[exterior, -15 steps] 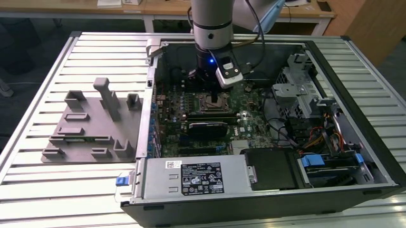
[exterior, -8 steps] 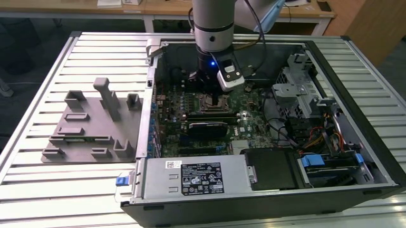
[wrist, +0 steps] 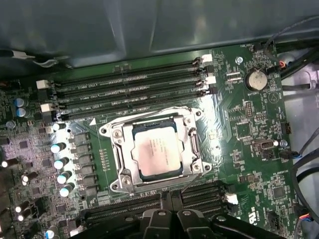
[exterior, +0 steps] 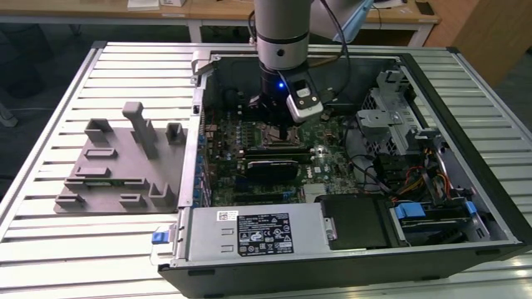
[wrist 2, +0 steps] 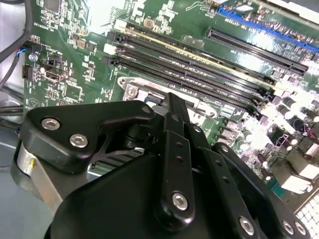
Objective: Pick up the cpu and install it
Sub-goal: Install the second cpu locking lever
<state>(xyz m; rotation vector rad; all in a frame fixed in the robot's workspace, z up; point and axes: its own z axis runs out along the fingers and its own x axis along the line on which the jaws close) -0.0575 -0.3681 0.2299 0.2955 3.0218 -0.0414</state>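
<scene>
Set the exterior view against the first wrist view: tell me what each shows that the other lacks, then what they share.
Exterior view alone: the whole computer case on the slatted table, the grey fixture tray on the exterior view's left of the case, the drive cage and the arm reaching down into the case.

First wrist view alone: the cpu, its shiny silver top up, lying inside the socket frame, and the coin cell.

Both: the green motherboard with its black memory slots, and the pincer low over the socket area.
</scene>
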